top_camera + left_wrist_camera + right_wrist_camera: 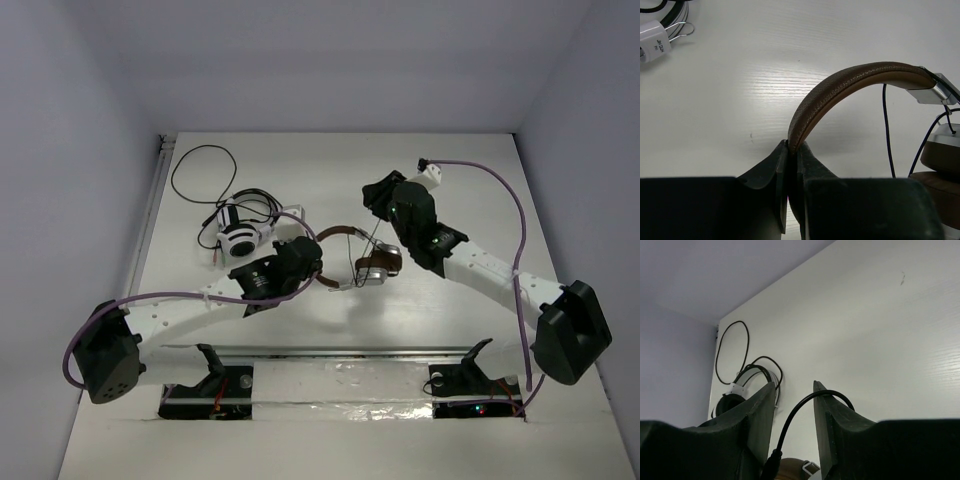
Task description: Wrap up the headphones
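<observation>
The left fingers [781, 167] are pinching together on the brown headband [840, 85] of the headphones [368, 262]. The right fingers [760, 415] are standing apart, with the thin dark cable [790, 422] arching up through the gap between them, unclamped. The headphones are held up above the middle of the bench [330, 170] between the two arms, while a loose black wire [205, 148] and a white gadget [240, 238] are sitting toward the far left corner.
</observation>
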`<state>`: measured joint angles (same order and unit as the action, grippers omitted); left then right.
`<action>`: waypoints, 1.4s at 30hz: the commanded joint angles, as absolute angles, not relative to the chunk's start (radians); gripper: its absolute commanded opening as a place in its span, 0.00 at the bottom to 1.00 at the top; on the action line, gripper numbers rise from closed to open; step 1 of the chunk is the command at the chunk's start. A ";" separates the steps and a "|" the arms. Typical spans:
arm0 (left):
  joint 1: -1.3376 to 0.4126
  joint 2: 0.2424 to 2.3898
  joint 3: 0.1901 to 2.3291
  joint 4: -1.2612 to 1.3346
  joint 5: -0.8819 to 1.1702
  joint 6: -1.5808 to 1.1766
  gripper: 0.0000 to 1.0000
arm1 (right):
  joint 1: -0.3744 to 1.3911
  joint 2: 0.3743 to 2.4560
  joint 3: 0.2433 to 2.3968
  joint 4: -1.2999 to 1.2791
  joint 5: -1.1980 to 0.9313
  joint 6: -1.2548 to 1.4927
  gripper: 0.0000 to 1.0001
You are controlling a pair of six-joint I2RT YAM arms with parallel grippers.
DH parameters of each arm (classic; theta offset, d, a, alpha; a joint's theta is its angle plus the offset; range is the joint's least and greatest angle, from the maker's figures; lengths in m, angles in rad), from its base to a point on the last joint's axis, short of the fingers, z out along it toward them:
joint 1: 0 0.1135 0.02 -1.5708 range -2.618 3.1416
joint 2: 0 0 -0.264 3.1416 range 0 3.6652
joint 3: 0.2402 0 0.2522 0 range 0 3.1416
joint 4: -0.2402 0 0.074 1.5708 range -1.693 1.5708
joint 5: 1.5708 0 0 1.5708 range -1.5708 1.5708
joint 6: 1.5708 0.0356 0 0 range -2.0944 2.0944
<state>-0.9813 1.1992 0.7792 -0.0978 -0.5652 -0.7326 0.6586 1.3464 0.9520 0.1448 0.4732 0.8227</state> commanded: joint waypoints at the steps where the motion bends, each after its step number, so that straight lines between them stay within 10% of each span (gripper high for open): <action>1: -0.988 1.184 0.834 -0.075 -0.532 -0.738 0.00 | 0.638 1.371 0.979 0.204 0.479 0.851 0.43; 19: -0.988 1.112 0.933 -0.244 -0.535 -0.666 0.00 | 0.534 1.316 0.879 0.111 0.270 0.721 0.55; 23: -0.988 1.103 0.939 -0.258 -0.529 -0.653 0.00 | 0.534 1.243 0.856 0.087 0.196 0.673 0.48; 29: -0.988 1.062 0.936 -0.255 -0.531 -0.646 0.00 | 0.534 1.086 0.776 0.052 0.195 0.646 0.00; 42: -0.979 1.045 1.196 -0.396 -0.466 -0.566 0.00 | 0.457 0.763 0.376 0.475 0.024 0.552 0.05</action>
